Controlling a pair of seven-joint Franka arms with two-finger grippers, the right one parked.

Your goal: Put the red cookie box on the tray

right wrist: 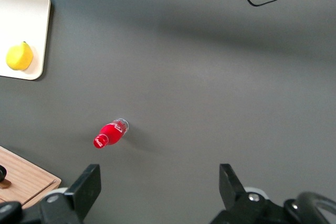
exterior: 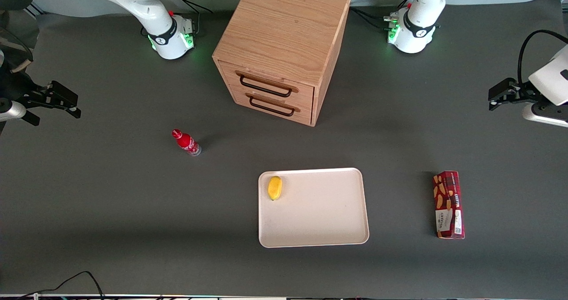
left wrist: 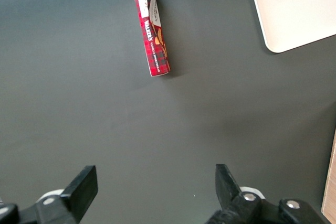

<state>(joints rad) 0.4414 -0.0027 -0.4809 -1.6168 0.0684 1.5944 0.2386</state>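
The red cookie box (exterior: 449,204) lies flat on the dark table toward the working arm's end, beside the tray and apart from it. It also shows in the left wrist view (left wrist: 150,27). The cream-white tray (exterior: 319,211) lies near the middle of the table, nearer to the front camera than the cabinet; one of its corners shows in the left wrist view (left wrist: 294,9). The left arm's gripper (exterior: 491,99) hangs above the table, farther from the front camera than the box and well apart from it. It is open and empty (left wrist: 155,182).
A yellow lemon (exterior: 274,187) lies in a corner of the tray. A small red bottle (exterior: 186,142) lies on the table toward the parked arm's end. A wooden two-drawer cabinet (exterior: 284,47) stands farther from the front camera than the tray.
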